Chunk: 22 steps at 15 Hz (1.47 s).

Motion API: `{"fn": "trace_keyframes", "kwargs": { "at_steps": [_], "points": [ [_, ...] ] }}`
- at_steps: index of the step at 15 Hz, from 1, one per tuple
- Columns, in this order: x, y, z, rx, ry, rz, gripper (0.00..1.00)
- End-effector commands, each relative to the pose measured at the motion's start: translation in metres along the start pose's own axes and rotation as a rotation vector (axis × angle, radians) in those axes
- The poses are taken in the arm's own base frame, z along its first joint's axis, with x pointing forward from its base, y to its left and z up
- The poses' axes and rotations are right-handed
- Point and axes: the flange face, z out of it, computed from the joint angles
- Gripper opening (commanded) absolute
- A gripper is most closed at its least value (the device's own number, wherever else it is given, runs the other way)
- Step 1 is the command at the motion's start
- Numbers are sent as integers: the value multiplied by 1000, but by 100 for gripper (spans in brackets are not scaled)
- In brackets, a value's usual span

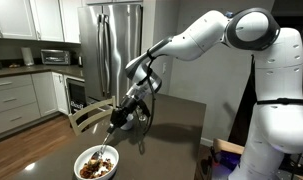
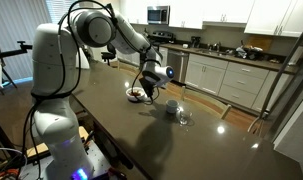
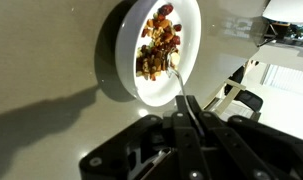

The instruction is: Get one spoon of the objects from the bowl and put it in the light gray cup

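The white bowl (image 3: pixel 126 40) sits on the dark table and holds a heap of brown and reddish chunks (image 3: pixel 157 45). It shows in both exterior views (image 1: pixel 96 163) (image 2: pixel 138 95). My gripper (image 3: pixel 187 108) is shut on the spoon's thin handle (image 3: pixel 180 90); the spoon's head reaches into the chunks near the bowl's rim. In an exterior view the gripper (image 1: pixel 121 116) hangs above the bowl with the spoon (image 1: pixel 107 138) slanting down. The light gray cup (image 2: pixel 171 107) stands on the table beside the bowl.
A tiny clear glass (image 2: pixel 184 118) stands next to the cup. A wooden chair (image 1: pixel 86 115) is at the table's far edge. Kitchen counters (image 2: pixel 221 55) and a steel fridge (image 1: pixel 106 45) lie behind. The robot's base (image 2: pixel 82 167) is by the table.
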Motion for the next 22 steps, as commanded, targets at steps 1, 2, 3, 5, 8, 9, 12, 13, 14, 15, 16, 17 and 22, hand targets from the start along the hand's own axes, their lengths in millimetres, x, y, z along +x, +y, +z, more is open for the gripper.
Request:
{"fn": "trace_keyframes", "kwargs": {
  "at_steps": [1,2,3,5,8,9,12,13,14,15,16,17,22],
  "points": [
    [3,-6,-15,37,23,-23,3],
    [3,-6,-16,37,26,-23,3],
    [4,-6,-19,36,31,-23,3],
    [5,-5,-25,39,40,-24,3],
    [7,-4,-39,35,59,-22,3],
    [8,-3,-45,30,69,-21,3],
    [10,-1,-63,18,98,-16,3],
    [11,0,-70,15,108,-15,3],
    [12,1,-76,10,116,-13,3],
    [12,1,-82,5,125,-11,3],
    [12,2,-88,-2,133,-9,3],
    [12,3,-94,-8,141,-7,3],
    [10,12,-123,-29,185,12,3]
  ]
}}
